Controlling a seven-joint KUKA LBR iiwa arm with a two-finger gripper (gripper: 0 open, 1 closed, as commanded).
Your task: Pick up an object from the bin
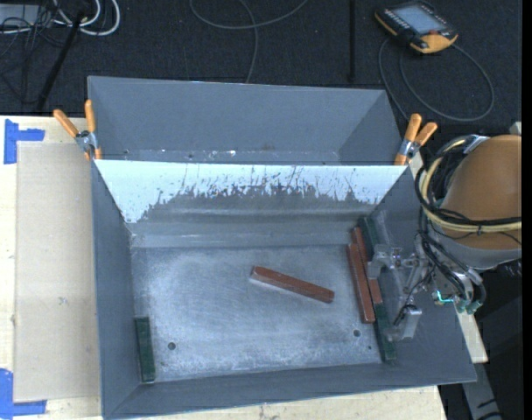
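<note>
Just beyond the scuffed bin (110,269), cables (101,9) cross dark carpet (275,55).

Brown flat bars (292,284): three counted, one loose mid-floor, two side by side along right wall. Dark green bars (143,348): three, one lower left, one upper right wall, one lower right corner. Right-wall tally unsure, pieces overlapping.

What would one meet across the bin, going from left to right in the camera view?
Dark green flat bar by the left wall → single reddish-brown flat bar in the middle of the floor → reddish-brown flat bars lying along the right wall → the tool, at the right wall.
</note>
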